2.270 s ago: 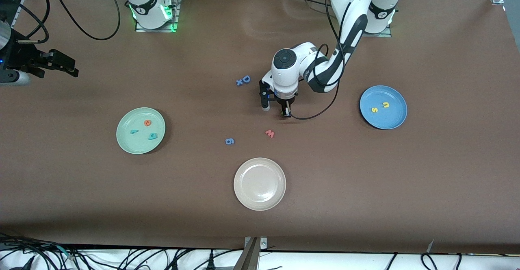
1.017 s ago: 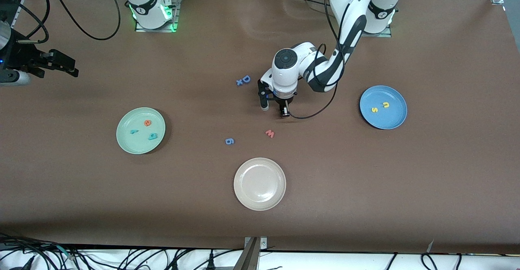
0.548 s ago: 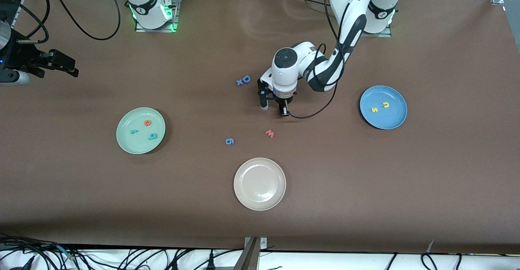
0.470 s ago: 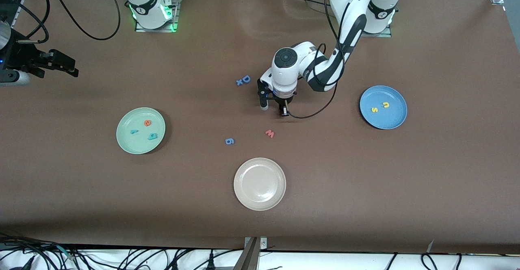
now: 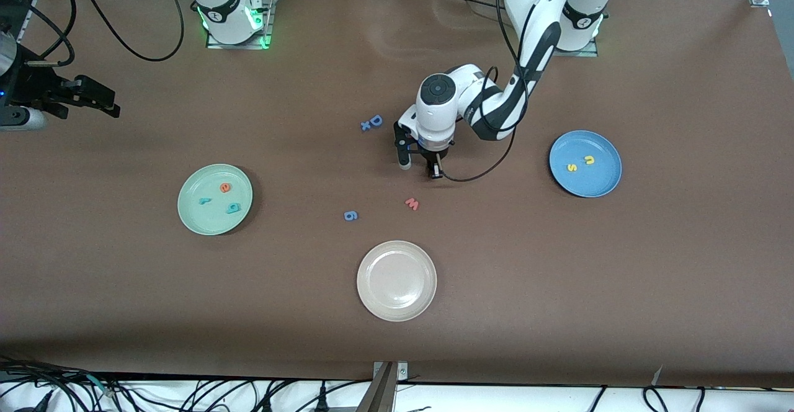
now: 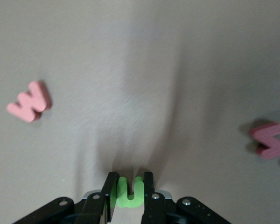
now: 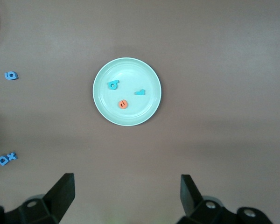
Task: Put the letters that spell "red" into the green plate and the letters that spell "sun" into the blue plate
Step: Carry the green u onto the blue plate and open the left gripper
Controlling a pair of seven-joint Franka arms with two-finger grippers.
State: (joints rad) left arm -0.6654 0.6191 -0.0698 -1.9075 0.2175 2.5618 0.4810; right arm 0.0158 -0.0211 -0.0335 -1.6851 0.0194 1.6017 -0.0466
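Your left gripper [image 6: 129, 193] has its jaws clamped on the green "n" [image 6: 129, 194], a small bright foam letter sitting squarely between them, low over the worktop [image 5: 620, 275]. The red "w" [image 5: 412, 203] lies just off those jaws. Blue plate [image 5: 605, 176] holds the yellow "s" [image 5: 572, 167] and "u" [image 5: 588, 160]. Green plate [image 5: 195, 213] holds "e" [image 5: 225, 187], "r" [image 5: 204, 200], "d" [image 5: 233, 208]. Your right gripper [image 7: 126, 198] waits high up near it, jaws wide.
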